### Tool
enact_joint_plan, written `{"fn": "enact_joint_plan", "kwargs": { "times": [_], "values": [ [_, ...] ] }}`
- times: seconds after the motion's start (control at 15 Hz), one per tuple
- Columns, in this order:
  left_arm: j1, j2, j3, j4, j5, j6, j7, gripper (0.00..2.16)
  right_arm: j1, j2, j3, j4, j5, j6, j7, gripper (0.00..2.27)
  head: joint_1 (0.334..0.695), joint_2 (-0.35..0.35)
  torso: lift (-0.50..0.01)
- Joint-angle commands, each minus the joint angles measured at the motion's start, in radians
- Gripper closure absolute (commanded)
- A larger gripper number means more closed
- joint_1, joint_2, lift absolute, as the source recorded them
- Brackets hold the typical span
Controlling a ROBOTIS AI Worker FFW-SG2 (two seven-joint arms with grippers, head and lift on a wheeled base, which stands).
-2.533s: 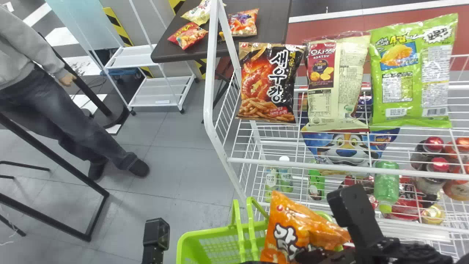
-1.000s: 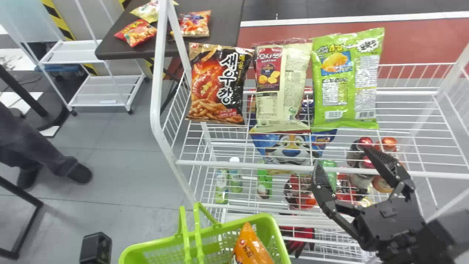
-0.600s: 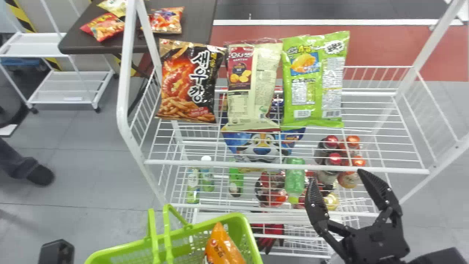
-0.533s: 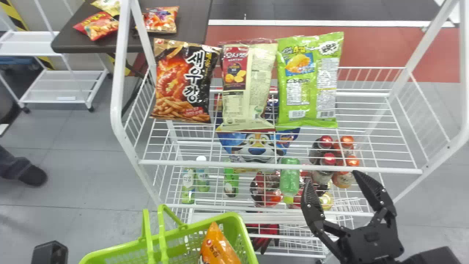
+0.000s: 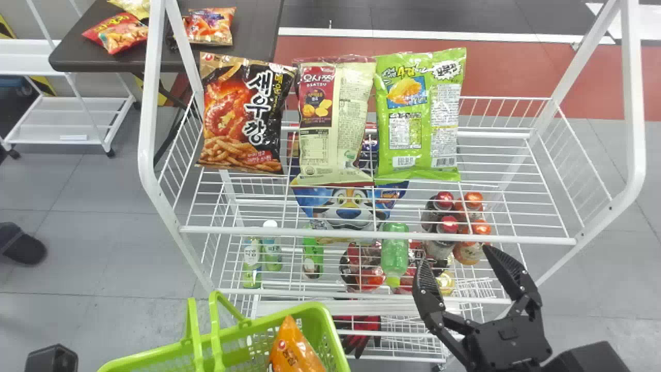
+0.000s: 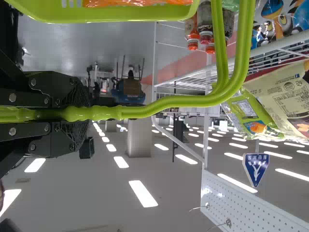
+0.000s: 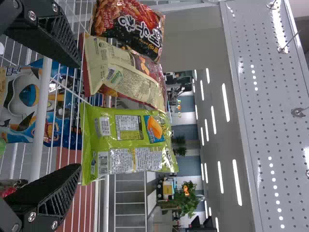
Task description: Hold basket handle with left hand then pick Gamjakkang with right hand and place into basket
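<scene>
Green basket [image 5: 332, 326] before wire rack [image 5: 361, 236]; Gamjakkang [image 5: 294, 350] inside, dark print on orange. Left gripper [image 5: 51, 358] closed on basket handle [image 6: 169, 102]. Right gripper [image 5: 454, 256] spread open before rack's right part. On rack: black bag [image 5: 242, 113], bold white lettering; cream bag [image 5: 341, 124], maroon label; lime bag [image 5: 419, 116], barcode. Rack's front bar crosses between right gripper and bags.

The basket [image 5: 310, 310] is smooth plastic with a soft shine, as are its handles [image 6: 159, 105]. The bag [image 5: 292, 351] inside is glossy, creased film, like the crinkled snack bags [image 5: 335, 119] on the rack [image 5: 516, 239] of smooth, coated metal wire. The tabletop [image 5: 253, 31] looks smooth and matt; the bottle [image 5: 395, 253], shiny see-through plastic.
</scene>
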Motion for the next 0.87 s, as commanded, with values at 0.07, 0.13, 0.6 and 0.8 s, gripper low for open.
{"fn": "enact_joint_plan", "kwargs": {
  "times": [0.07,0.13,0.6,0.8],
  "values": [
    [0.0,-0.002,-0.001,-0.002,0.0,0.001,0.001,2.15,0.0,0.002,-0.001,0.0,0.0,0.009,0.0,0.08,0.695,-0.019,-0.018],
    [0.0,-0.002,-0.001,-0.002,0.0,0.001,0.001,2.15,0.0,0.002,-0.001,0.0,0.0,0.009,0.001,0.08,0.695,-0.02,-0.018],
    [0.0,-0.004,-0.001,-0.003,0.0,0.001,0.003,2.15,0.0,0.002,-0.001,0.0,0.0,0.009,0.0,0.08,0.695,-0.022,-0.018],
    [0.002,-0.002,-0.001,-0.005,0.0,0.001,0.0,2.15,0.0,0.004,-0.001,0.0,0.0,0.012,0.0,0.08,0.695,-0.022,-0.018]
  ]
}}
